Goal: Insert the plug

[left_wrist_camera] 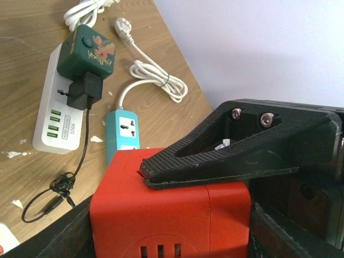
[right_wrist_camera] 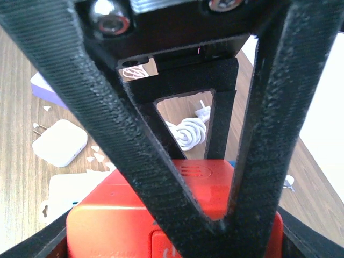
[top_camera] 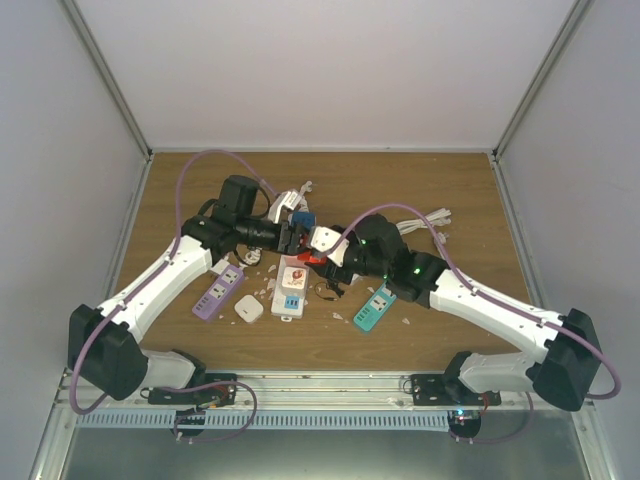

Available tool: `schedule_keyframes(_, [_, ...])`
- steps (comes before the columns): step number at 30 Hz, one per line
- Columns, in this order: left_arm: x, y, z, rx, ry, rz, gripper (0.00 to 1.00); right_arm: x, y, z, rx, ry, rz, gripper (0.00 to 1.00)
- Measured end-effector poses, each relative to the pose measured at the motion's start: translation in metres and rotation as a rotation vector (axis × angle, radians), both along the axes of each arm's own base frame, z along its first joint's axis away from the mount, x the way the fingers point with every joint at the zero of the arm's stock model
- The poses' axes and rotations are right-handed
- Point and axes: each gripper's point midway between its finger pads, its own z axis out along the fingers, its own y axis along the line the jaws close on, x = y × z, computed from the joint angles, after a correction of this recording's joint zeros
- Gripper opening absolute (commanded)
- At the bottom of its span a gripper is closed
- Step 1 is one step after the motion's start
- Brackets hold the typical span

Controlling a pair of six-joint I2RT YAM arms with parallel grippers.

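Note:
The plug is a red cube [top_camera: 313, 258] held in the air over the middle of the table, where both arms meet. In the left wrist view the red plug [left_wrist_camera: 161, 215] fills the bottom, and my left gripper [left_wrist_camera: 134, 215] is opening to let go of it, with its upper finger [left_wrist_camera: 226, 156] just over the top. My right gripper [right_wrist_camera: 217, 226] has both fingers laid against the red plug [right_wrist_camera: 118, 215] and grips it. Below lies a white power strip [top_camera: 290, 288] that carries a green cube adapter [left_wrist_camera: 86, 51] and a black plug [left_wrist_camera: 86, 91].
A purple strip [top_camera: 218, 292] lies to the left, a teal strip [top_camera: 373, 310] to the right and a white charger [top_camera: 248, 310] in front. Coiled white cables [top_camera: 420, 218] lie behind the right arm. White scraps litter the wood.

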Motion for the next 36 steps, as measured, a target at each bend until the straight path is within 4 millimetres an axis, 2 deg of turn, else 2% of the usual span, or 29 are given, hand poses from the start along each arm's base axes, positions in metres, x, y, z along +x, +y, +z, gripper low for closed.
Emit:
schedule_keyframes(3, [0.003,0.002,0.000,0.014,-0.016,0.013,0.80,0.001,-0.001,0.000,0.000,-0.001,-0.009,0.34])
schedule_keyframes(8, [0.020,0.019,0.000,0.082,-0.076,0.133,0.83,0.000,-0.013,-0.008,0.008,0.060,-0.067,0.34])
schedule_keyframes(11, [0.040,0.049,0.007,0.122,-0.129,0.271,0.84,-0.001,-0.021,-0.006,0.038,0.125,-0.114,0.33])
schedule_keyframes(15, [0.065,0.104,0.019,0.162,-0.190,0.481,0.84,0.006,-0.039,-0.011,0.082,0.251,-0.235,0.32])
schedule_keyframes(18, [0.068,0.119,0.021,0.173,-0.214,0.536,0.84,0.008,-0.055,-0.027,0.079,0.368,-0.354,0.33])
schedule_keyframes(26, [0.052,0.110,-0.011,0.169,-0.170,0.464,0.83,-0.008,-0.109,-0.077,-0.005,0.659,-0.710,0.35])
schedule_keyframes(28, [0.047,0.103,-0.013,0.164,-0.171,0.429,0.83,-0.013,-0.122,-0.083,-0.015,0.704,-0.791,0.34])
schedule_keyframes(31, [0.043,0.092,-0.009,0.147,-0.199,0.382,0.83,-0.017,-0.142,-0.093,-0.022,0.757,-0.927,0.23])
schedule_keyframes(36, [0.041,0.085,-0.008,0.143,-0.215,0.353,0.84,-0.024,-0.179,-0.113,-0.071,0.794,-1.175,0.26])
